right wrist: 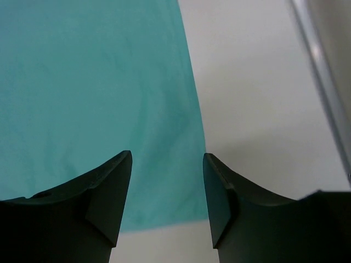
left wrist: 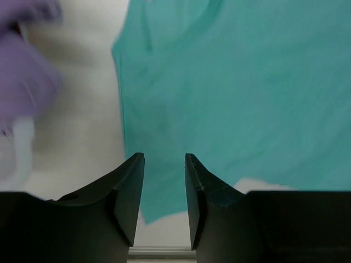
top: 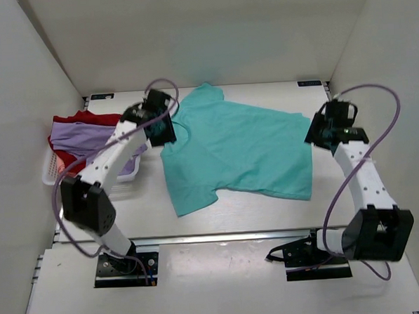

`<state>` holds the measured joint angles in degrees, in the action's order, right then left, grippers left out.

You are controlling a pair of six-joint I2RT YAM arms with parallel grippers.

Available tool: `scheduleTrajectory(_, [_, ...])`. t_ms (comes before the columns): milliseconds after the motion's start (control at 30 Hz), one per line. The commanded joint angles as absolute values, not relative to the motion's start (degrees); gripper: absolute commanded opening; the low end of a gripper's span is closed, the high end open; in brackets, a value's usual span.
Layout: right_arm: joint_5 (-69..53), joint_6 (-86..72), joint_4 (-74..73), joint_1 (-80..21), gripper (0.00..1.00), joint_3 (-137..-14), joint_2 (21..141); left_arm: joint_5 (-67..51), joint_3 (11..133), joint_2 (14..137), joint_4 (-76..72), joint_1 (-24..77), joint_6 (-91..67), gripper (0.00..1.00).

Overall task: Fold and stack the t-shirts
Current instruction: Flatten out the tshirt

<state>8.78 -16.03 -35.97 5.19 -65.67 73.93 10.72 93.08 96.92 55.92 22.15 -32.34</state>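
Since the teal t-shirt lies spread out in the middle of the worktop for folding, the left end effector and right end effector hang half open over its ends, holding nothing.

The teal shirt fills the frame from 12 o'clock round through 9 to about 6, its straight side edge running from the top centre down to a corner just inside the right-hand jaw, where the hem turns off toward 7 o'clock. Pale table covers the 3 o'clock side, and a blurred grey strip slants along the frame's edge at 2 o'clock. The gripper enters from 6 o'clock, its dark jaws apart with nothing between them, above the shirt's corner.
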Motion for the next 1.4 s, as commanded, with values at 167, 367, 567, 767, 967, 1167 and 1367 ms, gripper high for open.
scheduleTrajectory(167, [7.12, -25.39, -48.43, 4.56, 0.51, -48.01, 59.87, 8.97, 62.85, 83.50, 54.94, 26.27, -33.13, 0.48])
scheduleTrajectory(367, [0.97, -25.93, -45.44, 5.89, 0.52, -40.00, 61.26, 7.30, 57.48, 85.60, 49.84, 29.44, -35.59, 0.50])
scheduleTrajectory(567, [-1.56, -28.30, -40.70, 5.27, 0.53, -34.37, 61.43, 5.10, 56.96, 88.94, 46.41, 30.15, -37.70, 0.53])
scheduleTrajectory(767, [-1.06, -29.00, -39.81, 7.73, 0.53, -34.10, 62.14, 4.04, 53.62, 91.75, 42.72, 29.71, -38.67, 0.54])
scheduleTrajectory(967, [-1.67, -30.40, -39.55, 10.63, 0.59, -34.54, 63.80, 3.78, 54.49, 97.73, 44.30, 31.72, -37.97, 0.56])
scheduleTrajectory(1167, [-2.19, -32.16, -36.66, 9.49, 0.60, -33.58, 67.94, 4.04, 54.23, 100.54, 43.51, 32.70, -37.62, 0.24])
scheduleTrajectory(1367, [-4.40, -30.33, -35.42, 7.83, 0.00, -36.20, 73.04, 5.27, 55.63, 98.28, 44.82, 31.38, -35.69, 0.00])
